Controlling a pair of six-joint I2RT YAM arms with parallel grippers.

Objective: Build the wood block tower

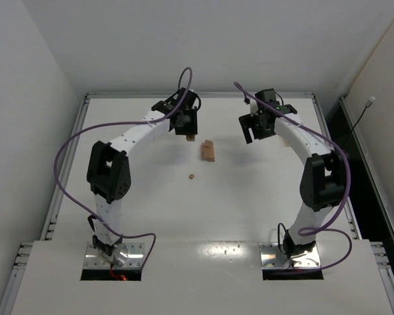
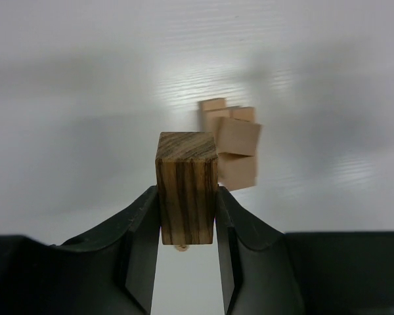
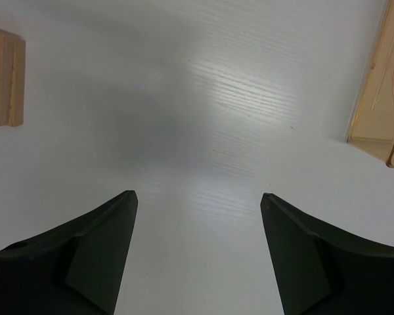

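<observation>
The left hand (image 2: pixel 187 209) is clamped on a striped wood block (image 2: pixel 187 180), darker-grained than the rest. The jaws press two opposite long faces near one end, so most of the bar sticks out past the fingertips w/ a striped side toward the camera. From the top view that hand hangs above the middle part of the table (image 1: pixel 249 210), and the block shows just under it.

The tower (image 1: pixel 209 151) stands mid-table btwn the two arms, just right of the held block and not touching it. It's a short stack of light-tan bars; the left wrist view is too blurry to count layers. The right hand (image 3: pixel 197 197) is spread wide w/ nothing in it, near the tower's other side. A translucent tan tray (image 3: pixel 381 85) lies at the edge of its view. A small tan bit (image 1: pixel 192 176) lies loose nearer the arm bases.

Handling, prob:
- The block is light, rigid, won't crush.
- Its smooth flat faces could pivot in a grip this near the end.
- Best hold is the flat long sides, closer to mid-length.
- The tower is loose-stacked, so a nudge could shift it; set down gently.
</observation>
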